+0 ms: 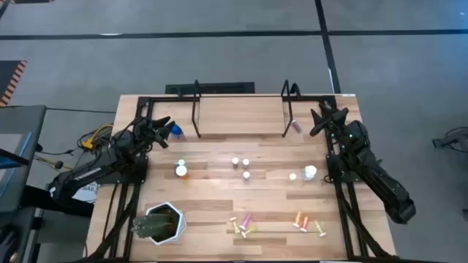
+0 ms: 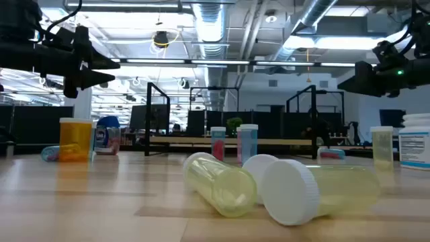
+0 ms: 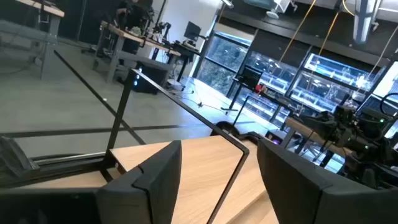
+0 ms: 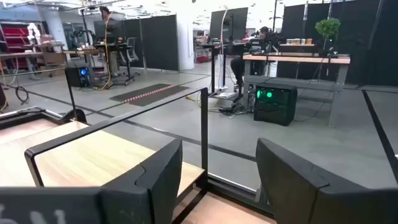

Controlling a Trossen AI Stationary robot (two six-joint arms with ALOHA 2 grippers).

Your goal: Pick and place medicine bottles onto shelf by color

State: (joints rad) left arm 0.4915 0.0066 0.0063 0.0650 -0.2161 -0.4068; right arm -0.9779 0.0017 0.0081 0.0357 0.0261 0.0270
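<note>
Shelf (image 1: 241, 117) ends not hidden by arms; left gripper (image 3: 217, 171) spread, empty; right gripper (image 4: 217, 171) likewise.

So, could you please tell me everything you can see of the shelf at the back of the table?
The shelf is a narrow light-wood plank, seemingly unpainted, lying level across the table's far edge. Thin black metal rod uprights frame both ends. Its top looks bare. A pinkish bottle lies by its right end and a blue-lidded bottle sits off its left end; whether either touches it is unclear.

Tabletop (image 1: 219, 197): light wood, smooth, visible grain. Shelf (image 1: 241, 117): same light wood plank, thin black metal rods. Bottles (image 2: 222, 183): translucent glossy plastic, ribbed white caps. Fingers (image 4: 155, 180): matt dark plastic.
</note>
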